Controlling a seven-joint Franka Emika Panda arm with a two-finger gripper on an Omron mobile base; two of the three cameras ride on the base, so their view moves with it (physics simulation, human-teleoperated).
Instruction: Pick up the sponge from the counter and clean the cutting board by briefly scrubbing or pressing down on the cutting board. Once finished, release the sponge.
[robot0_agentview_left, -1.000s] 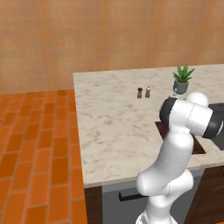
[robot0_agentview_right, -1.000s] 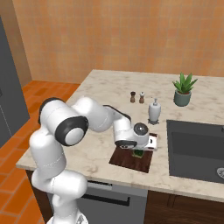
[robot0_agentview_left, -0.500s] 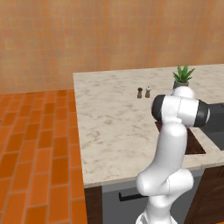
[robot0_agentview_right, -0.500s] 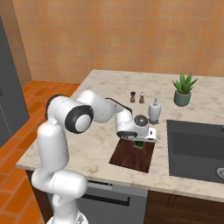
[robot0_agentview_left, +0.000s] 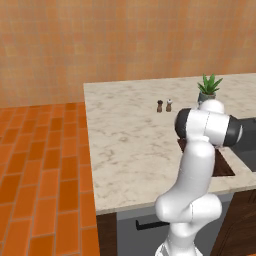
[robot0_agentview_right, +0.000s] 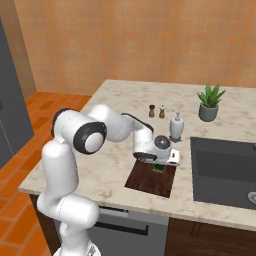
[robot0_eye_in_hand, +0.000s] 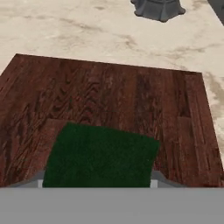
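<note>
the two-finger gripper (robot0_agentview_right: 159, 167) is holding the small dark green sponge (robot0_eye_in_hand: 99, 156) between its fingers, hanging directly above the flat dark brown wooden cutting board (robot0_agentview_right: 152, 179) on the beige marble counter (robot0_agentview_right: 110, 165), so pressing is going straight down.

White arm over the counter (robot0_agentview_left: 130, 145), cutting board (robot0_agentview_left: 222, 164) partly hidden behind it, potted plant (robot0_agentview_left: 209, 89) beyond.
</note>
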